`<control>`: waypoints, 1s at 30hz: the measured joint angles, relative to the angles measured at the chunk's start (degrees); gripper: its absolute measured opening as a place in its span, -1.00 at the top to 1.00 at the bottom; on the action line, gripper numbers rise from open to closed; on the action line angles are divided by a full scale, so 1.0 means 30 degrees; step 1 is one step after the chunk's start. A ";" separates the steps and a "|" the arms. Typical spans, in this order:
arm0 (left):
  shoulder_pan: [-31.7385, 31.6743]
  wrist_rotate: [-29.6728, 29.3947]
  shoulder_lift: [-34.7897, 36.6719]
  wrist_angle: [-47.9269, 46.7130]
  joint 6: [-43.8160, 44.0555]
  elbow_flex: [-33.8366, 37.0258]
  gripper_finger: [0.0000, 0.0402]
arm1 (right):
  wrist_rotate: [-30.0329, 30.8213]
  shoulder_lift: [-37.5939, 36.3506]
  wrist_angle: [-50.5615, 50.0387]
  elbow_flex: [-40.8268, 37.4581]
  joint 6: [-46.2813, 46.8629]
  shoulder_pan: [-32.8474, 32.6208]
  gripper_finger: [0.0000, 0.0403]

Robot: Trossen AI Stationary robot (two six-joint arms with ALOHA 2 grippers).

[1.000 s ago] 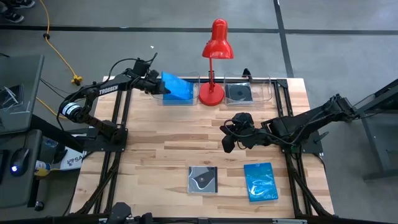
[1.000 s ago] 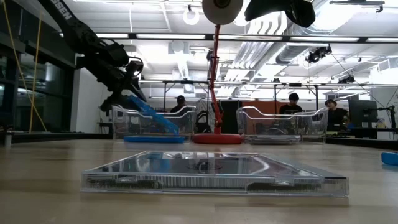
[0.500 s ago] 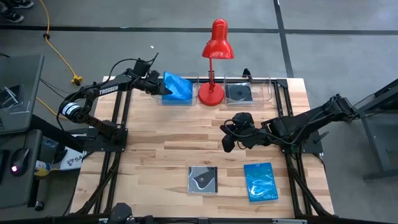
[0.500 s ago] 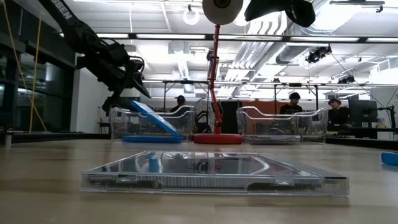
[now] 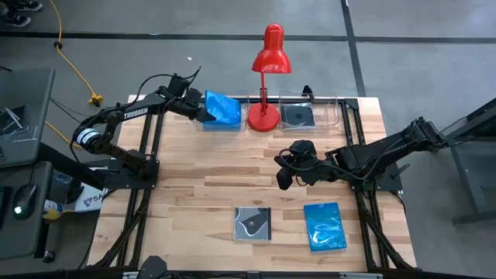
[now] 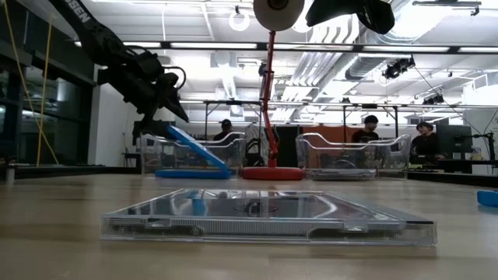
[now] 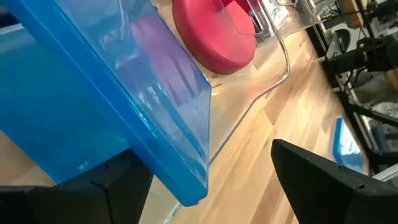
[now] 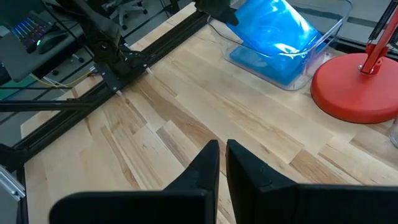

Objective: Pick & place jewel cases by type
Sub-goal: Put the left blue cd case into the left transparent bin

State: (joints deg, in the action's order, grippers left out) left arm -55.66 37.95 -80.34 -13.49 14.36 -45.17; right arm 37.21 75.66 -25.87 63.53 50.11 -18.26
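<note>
Pale wooden tabletop (image 5: 201, 167): at its far left, the left gripper (image 5: 203, 110) stands spread beside a tilted blue plastic jewel case (image 5: 222, 108), seemingly propped inside the clear tray (image 6: 226, 148), while the right gripper (image 5: 284, 172) waits pressed together mid-table

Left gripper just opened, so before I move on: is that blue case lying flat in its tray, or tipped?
Tipped. In the low view the blue case slants inside the clear tray, upper edge near the open left gripper, lower edge down.

Counts on the table
There were two clear trays (image 5: 333, 116), one red lamp (image 5: 267, 77), and five countable jewel cases (image 5: 253, 224).
</note>
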 joint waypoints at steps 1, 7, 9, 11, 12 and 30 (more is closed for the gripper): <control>0.0064 -0.0121 0.0006 0.0021 -0.0233 0.0000 -0.56 | -0.0015 0.0000 0.0000 0.0000 0.0000 0.0000 0.94; 0.0072 -0.1084 0.0032 -0.0033 -0.0597 0.0000 -0.56 | -0.0037 0.0007 0.0000 0.0000 0.0016 0.0000 0.94; 0.0142 -0.1521 0.0036 -0.0049 -0.0753 0.0000 -0.56 | -0.0037 0.0007 -0.0018 0.0000 0.0166 0.0000 0.94; 0.0367 -0.2292 0.0036 -0.0051 -0.0811 0.0000 -0.56 | -0.0037 0.0007 -0.0050 0.0000 0.0211 0.0000 0.94; 0.0488 -0.2598 0.0037 -0.0045 -0.0871 0.0000 -0.56 | -0.0043 0.0007 -0.0071 0.0000 0.0211 0.0000 0.94; 0.2225 -0.7881 0.0153 -0.4657 -0.4106 -0.3225 -0.56 | 0.0014 0.0007 -0.0364 0.0000 0.0219 0.0000 0.94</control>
State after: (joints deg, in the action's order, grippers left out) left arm -48.98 14.31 -79.88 -27.47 2.04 -54.84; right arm 37.26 75.68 -26.96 63.53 50.76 -18.26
